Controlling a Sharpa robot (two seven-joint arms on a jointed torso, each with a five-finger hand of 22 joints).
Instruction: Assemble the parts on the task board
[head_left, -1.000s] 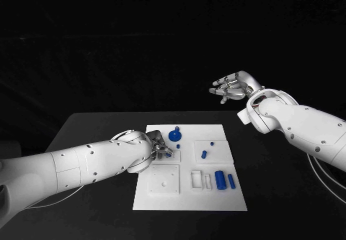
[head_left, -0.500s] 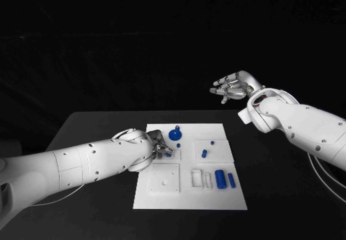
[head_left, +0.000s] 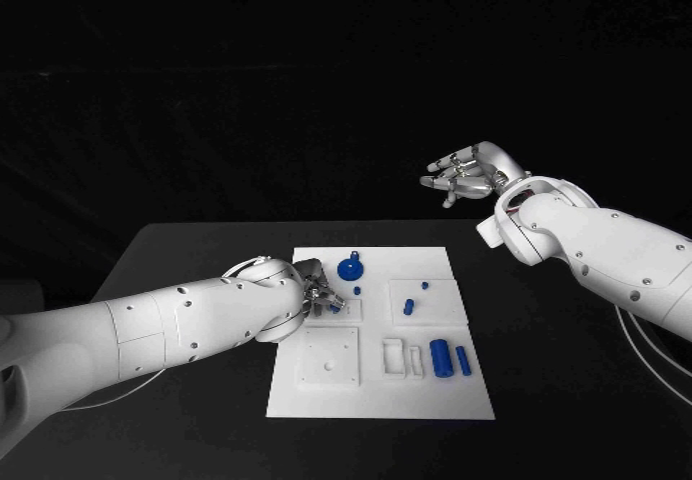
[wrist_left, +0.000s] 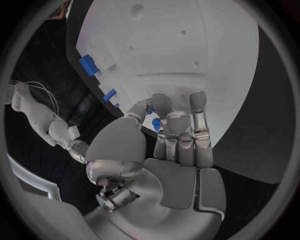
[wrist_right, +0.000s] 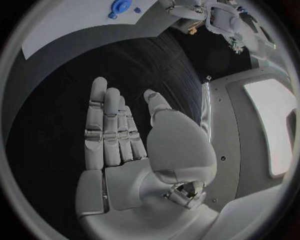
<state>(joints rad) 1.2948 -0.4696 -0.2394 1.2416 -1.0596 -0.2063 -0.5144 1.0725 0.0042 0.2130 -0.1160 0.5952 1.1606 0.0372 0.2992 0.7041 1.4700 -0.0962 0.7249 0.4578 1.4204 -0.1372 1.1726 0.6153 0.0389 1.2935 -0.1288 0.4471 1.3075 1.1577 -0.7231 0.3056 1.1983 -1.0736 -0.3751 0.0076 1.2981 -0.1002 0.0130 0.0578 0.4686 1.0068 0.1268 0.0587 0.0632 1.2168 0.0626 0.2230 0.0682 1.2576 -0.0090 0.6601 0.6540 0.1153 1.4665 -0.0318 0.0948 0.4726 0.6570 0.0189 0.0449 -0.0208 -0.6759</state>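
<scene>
Task board (head_left: 378, 395) is centred on the black table (head_left: 188, 250). A small blue part (wrist_left: 155, 123) is pinched by the left hand (head_left: 320, 298) at frame centre. The right hand (head_left: 464, 175) is raised at upper right, fingers apart, empty.

A: Desk (head_left: 188, 250): what's the surface?
B: Black, matte; far edge and left corner visible in head view.
A: Lying directly on it?
B: Task board (head_left: 378, 400), white rect. plate, approx. centre of the desk, long side running away from the robot. Thin pale cable (head_left: 646, 350) trails at the right side.
</scene>
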